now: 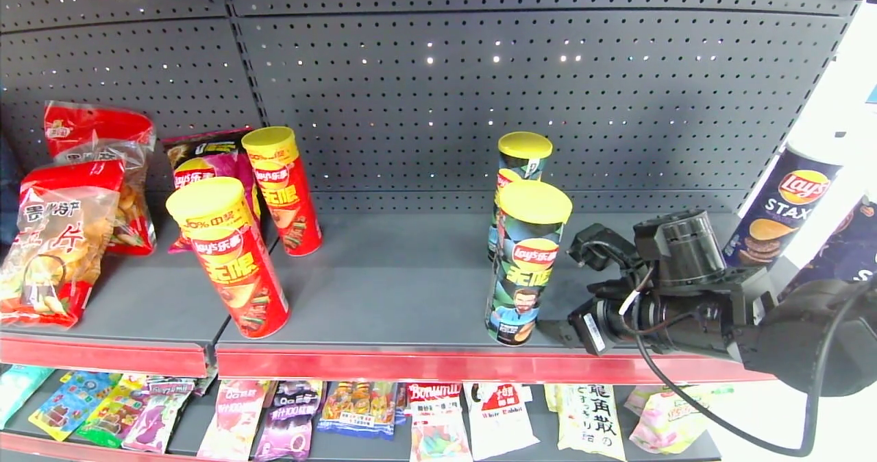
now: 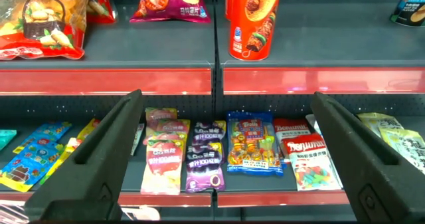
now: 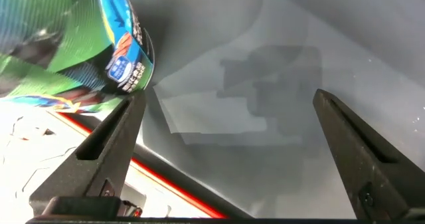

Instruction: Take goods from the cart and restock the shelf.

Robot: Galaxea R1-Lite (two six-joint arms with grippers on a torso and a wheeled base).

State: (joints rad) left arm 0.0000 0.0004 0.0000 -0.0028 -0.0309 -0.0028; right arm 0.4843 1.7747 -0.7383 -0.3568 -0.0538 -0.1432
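**At upper shelf front edge: right gripper empty beside green can**

At the front lip of the upper shelf (image 1: 411, 290), found right gripper (image 1: 569, 287) with fingers spread wide and nothing held between them. Just beside its lower finger, touching or a sliver apart (cannot tell which): green can (image 1: 527, 263), upright, yellow lid on, close behind the red rail (image 1: 411, 365). Directly behind it, second green can (image 1: 522, 160), also upright.

Out in front of the shelving, noted left gripper (image 2: 227, 98), likewise wide open and empty, facing the sachets (image 2: 199, 154) on the lower shelf (image 1: 185, 441).

Farther left on the upper shelf, recorded two red cans (image 1: 236, 256), both upright, and snack bags (image 1: 58, 242) at the far end.

Assessment: green can judged delivered and let go; withdrawal of the right arm not yet made. Bare stretches noted between the red and green cans and right of the green pair, so restocking judged partial. Stock yet to come: not assessable.
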